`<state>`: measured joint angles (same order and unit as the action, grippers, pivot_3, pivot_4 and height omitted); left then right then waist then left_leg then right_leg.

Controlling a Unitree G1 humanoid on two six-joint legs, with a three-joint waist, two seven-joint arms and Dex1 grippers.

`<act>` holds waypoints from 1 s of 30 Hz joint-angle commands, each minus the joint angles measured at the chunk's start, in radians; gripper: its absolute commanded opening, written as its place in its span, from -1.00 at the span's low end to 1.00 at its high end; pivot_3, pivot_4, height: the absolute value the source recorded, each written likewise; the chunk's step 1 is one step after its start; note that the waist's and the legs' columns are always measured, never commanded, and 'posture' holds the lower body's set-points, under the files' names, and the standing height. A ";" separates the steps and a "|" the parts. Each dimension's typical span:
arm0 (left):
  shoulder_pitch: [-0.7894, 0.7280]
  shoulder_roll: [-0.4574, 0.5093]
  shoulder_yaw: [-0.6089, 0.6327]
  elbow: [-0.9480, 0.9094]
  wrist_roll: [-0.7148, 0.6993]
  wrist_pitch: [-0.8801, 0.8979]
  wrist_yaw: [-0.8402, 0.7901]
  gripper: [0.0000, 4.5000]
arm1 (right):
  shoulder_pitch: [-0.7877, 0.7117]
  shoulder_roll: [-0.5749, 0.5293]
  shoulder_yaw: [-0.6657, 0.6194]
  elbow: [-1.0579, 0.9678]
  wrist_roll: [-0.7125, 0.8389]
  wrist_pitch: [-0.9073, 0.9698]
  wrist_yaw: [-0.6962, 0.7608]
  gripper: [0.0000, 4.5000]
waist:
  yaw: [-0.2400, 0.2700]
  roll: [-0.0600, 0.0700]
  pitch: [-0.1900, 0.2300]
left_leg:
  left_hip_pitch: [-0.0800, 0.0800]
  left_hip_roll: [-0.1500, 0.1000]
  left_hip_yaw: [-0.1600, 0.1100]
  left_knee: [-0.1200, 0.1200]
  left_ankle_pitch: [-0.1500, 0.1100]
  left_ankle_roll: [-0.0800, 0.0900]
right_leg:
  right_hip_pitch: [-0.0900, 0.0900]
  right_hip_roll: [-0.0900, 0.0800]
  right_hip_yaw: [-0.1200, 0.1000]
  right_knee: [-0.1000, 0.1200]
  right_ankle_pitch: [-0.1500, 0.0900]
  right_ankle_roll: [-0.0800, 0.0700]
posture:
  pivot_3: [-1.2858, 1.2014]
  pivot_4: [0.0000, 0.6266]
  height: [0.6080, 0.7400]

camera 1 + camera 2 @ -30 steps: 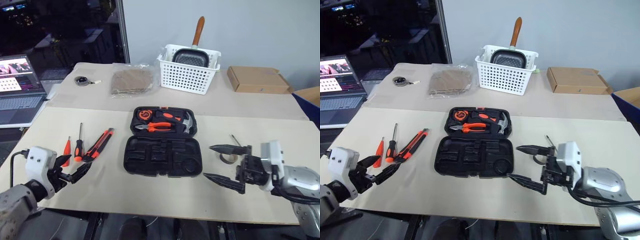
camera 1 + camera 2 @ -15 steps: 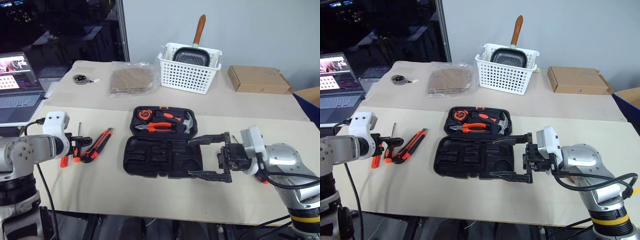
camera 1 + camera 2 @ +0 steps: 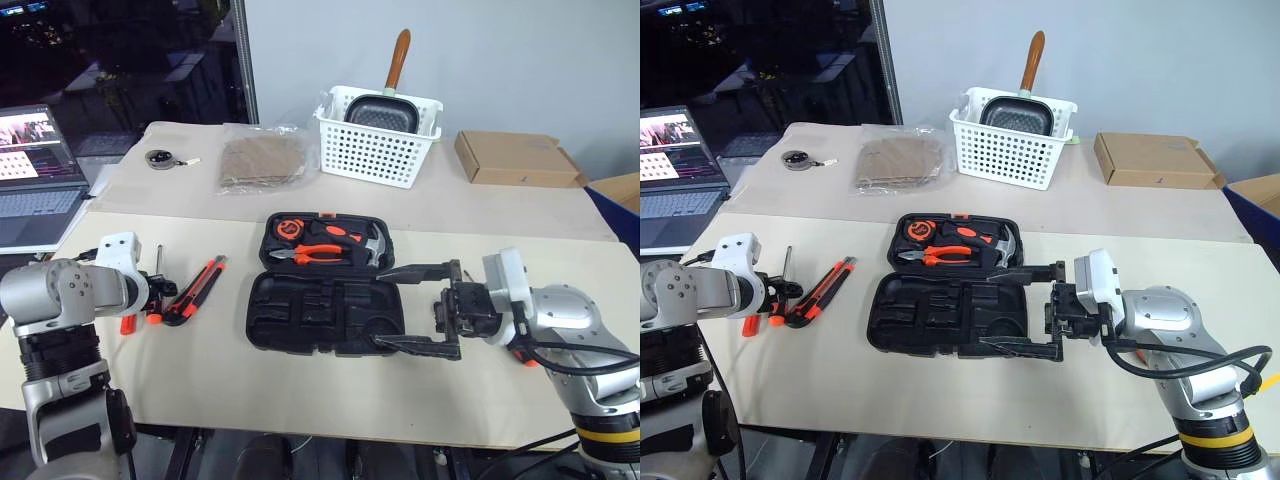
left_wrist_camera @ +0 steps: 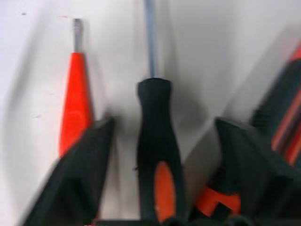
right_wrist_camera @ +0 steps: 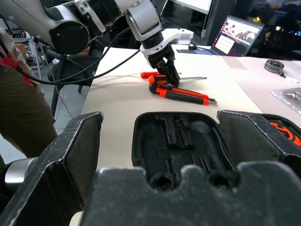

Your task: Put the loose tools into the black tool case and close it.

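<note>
Now the left gripper (image 4: pixel 157 155) has come down over the orange-and-black screwdriver (image 4: pixel 156 155), fingers straddling its handle, narrowing but not yet clamped. The right gripper (image 3: pixel 415 308) hovers wide open beside the black tool case (image 3: pixel 325 315), which lies open mid-table.

The tool case (image 3: pixel 325 290) is laid open at the table (image 3: pixel 300 390) centre. The screwdrivers (image 3: pixel 158 290) and utility knife (image 3: pixel 197 290) are placed to its left; the basket (image 3: pixel 375 140) is set behind it.
</note>
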<state>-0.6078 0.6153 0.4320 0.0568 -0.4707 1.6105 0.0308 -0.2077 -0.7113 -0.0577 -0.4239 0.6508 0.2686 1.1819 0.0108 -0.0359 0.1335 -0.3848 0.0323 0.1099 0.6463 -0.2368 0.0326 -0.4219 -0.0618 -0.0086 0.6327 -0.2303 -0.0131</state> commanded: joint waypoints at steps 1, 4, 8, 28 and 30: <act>0.001 -0.024 0.006 -0.004 0.025 0.004 -0.021 -0.15 | 0.005 -0.013 -0.041 -0.038 0.023 -0.005 -0.008 1.00 | 0.001 0.000 0.000 | 0.000 0.000 0.000 0.000 0.000 0.000 | 0.000 0.000 0.000 0.000 0.000 0.000 | 0.03 -0.52 1.00; 0.009 -0.039 0.037 -0.039 0.043 -0.016 -0.030 -0.60 | 0.004 -0.016 -0.041 -0.046 0.024 0.002 -0.019 1.00 | 0.003 0.000 0.000 | 0.001 0.000 0.000 0.000 0.000 0.000 | 0.001 -0.001 0.000 0.001 0.000 0.000 | 0.03 -0.52 1.00; 0.044 -0.014 0.076 -0.167 0.031 -0.031 -0.081 -0.71 | 0.013 -0.018 -0.051 -0.060 0.027 0.019 -0.047 1.00 | 0.001 0.000 0.000 | 0.001 0.000 0.000 0.000 0.000 0.000 | 0.000 -0.007 -0.001 0.001 0.000 0.000 | 0.03 -0.52 1.00; -0.285 0.269 -0.948 0.016 0.345 -1.159 -1.339 -0.71 | 0.364 -0.051 -0.268 -0.167 -0.013 0.031 -0.218 1.00 | 0.010 0.003 0.000 | -0.003 -0.003 0.003 0.002 0.005 0.005 | 0.001 0.001 -0.002 -0.003 0.000 0.001 | 0.03 -0.52 1.00; -0.343 0.206 -0.985 0.117 0.400 -1.216 -1.357 -0.71 | 0.387 -0.051 -0.289 -0.168 -0.020 0.019 -0.219 1.00 | -0.001 0.003 0.000 | -0.005 -0.002 0.003 0.002 0.003 0.007 | 0.000 0.002 -0.001 -0.004 -0.001 0.002 | 0.03 -0.52 1.00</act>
<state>-0.8972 0.8478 -0.5369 0.1054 -0.1349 0.4724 -1.2972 0.1779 -0.7528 -0.3036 -0.5579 0.6306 0.3056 0.9719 0.0102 -0.0328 0.1336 -0.3904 0.0306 0.1130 0.6494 -0.2347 0.0414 -0.4223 -0.0588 -0.0080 0.6290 -0.2311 -0.0110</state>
